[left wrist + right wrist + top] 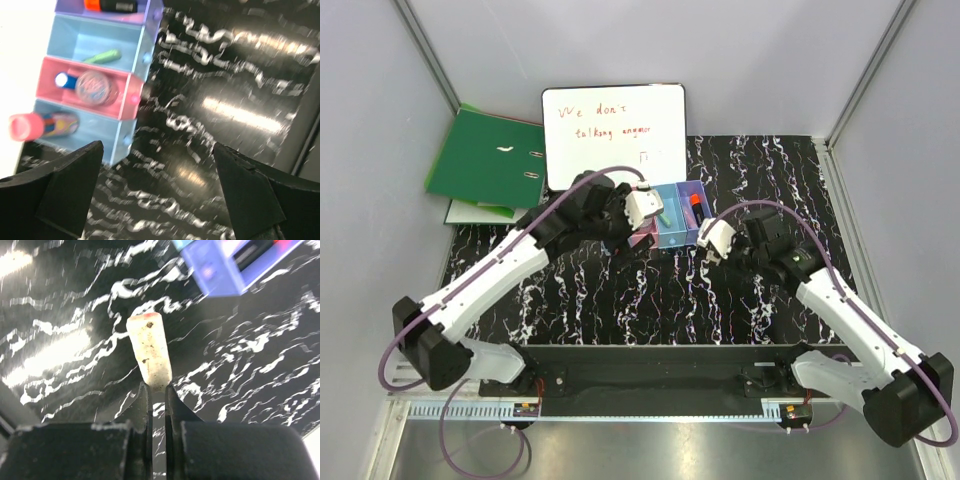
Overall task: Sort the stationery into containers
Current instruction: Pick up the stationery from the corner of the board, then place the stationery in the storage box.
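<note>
Presently: black white-veined desk [650, 300] carries the row of four joined plastic bins [131, 95], stationery [95, 87] inside. Left hand [157, 165] hangs beside the bins, fingers [65, 190] apart. Right hand [158, 390] clamps a small pale pink-tipped bar [150, 350] over the desk.

My tabletop [225, 75] is glossy black with white marble veining and bright glare. The bins [131, 97] look like smooth plastic. My fingers [65, 190] are matt black, and the small bar [149, 352] is dull and smudged.
</note>
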Tool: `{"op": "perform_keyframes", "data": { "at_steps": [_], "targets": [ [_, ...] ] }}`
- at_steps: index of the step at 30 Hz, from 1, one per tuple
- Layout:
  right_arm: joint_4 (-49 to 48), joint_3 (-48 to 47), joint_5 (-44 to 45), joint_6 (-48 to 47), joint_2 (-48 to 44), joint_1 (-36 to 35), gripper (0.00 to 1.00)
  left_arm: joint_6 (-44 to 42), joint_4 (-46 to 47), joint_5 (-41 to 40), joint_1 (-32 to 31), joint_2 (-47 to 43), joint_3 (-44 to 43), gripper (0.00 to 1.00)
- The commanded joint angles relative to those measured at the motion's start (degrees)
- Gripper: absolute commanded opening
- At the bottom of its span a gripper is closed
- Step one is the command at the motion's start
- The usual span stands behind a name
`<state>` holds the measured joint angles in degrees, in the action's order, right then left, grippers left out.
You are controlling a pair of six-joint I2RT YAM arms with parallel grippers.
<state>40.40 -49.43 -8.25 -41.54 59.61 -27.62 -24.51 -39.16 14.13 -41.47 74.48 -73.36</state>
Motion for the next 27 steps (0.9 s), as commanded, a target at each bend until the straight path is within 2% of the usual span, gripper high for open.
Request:
{"op": "perform_keyframes", "data": {
  "at_steps": [1,12,17,22,27],
  "targets": [
    [-5.59,-5.23,-0.54,3.57,0.06,-0.42,0.00,10.44,6.11,10.03,0.69,4.34,-5.56,0.99],
    [-9.64,-13.15,2.89,6.47,4.81,-1.30,0.00,21.86,12.87,22.07,1.13,14.29,-13.03,0.98],
    [-10.34,-13.85,4.47,6.65,4.37,-2.53,0.00,22.40,15.24,24.71,1.22,17.98,-16.89,0.91],
    [-10.78,-13.24,5.52,6.73,3.14,-3.41,0.00,23.63,15.95,28.41,1.48,23.50,-22.69,0.91],
    [-10.78,-12.80,6.32,6.91,2.17,-3.85,0.00,24.34,18.59,30.78,1.57,26.50,-24.81,0.86]
  ]
}}
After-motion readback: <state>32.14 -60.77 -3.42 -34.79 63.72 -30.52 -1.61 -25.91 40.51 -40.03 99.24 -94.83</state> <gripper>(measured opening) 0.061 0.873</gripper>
